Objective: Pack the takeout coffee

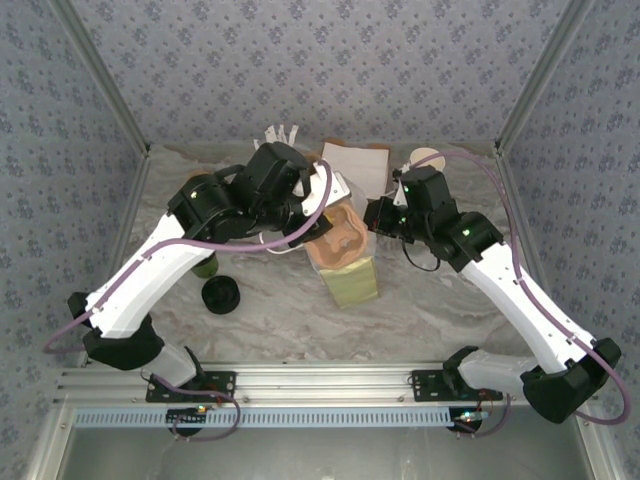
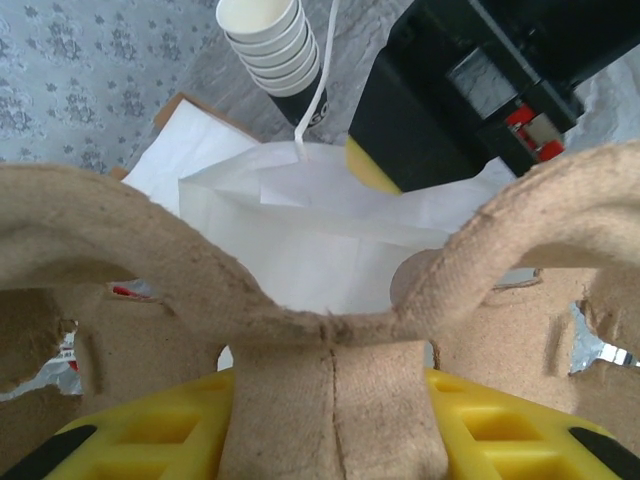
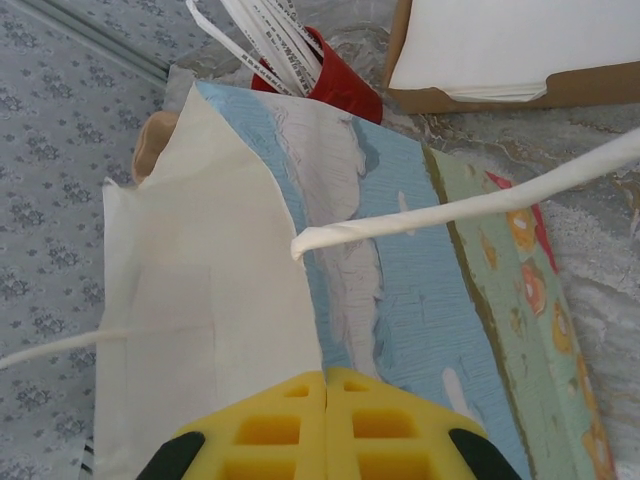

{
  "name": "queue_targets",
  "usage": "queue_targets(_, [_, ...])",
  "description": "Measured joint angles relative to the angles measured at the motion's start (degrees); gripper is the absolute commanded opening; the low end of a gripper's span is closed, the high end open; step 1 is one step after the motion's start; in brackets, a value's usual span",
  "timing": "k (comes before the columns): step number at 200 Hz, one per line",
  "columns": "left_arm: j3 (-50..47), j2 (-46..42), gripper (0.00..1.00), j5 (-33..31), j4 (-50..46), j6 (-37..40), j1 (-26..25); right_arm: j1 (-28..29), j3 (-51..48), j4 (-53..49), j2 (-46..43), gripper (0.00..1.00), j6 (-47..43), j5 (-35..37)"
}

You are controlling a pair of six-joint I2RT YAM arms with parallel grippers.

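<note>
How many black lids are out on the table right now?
1. The black lid lies on the table beside the dark green cup, left of the paper bag. More could be hidden.

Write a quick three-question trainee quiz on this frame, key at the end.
1. True or false: the lid sits on the cup.
2. The left gripper holds: A) the carrier B) the cup C) the lid.
3. What does the right gripper pinch?
Key: 1 false, the lid lies on the table beside the cup; 2 A; 3 the bag, at its rim.
</note>
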Motion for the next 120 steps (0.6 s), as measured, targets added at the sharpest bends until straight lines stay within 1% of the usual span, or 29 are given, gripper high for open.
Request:
queue_targets(68, [-0.2, 1.2, 0.42, -0.4, -2.2, 1.6, 1.3, 2.8, 0.1, 0.4, 0.0, 0.07, 0.4, 0.0])
queue_targets(120, [-1.6, 2.5, 0.42, -0.4, -3.0, 2.0, 2.2, 3.5, 0.1, 0.5, 0.0, 0.07, 0.4, -0.2])
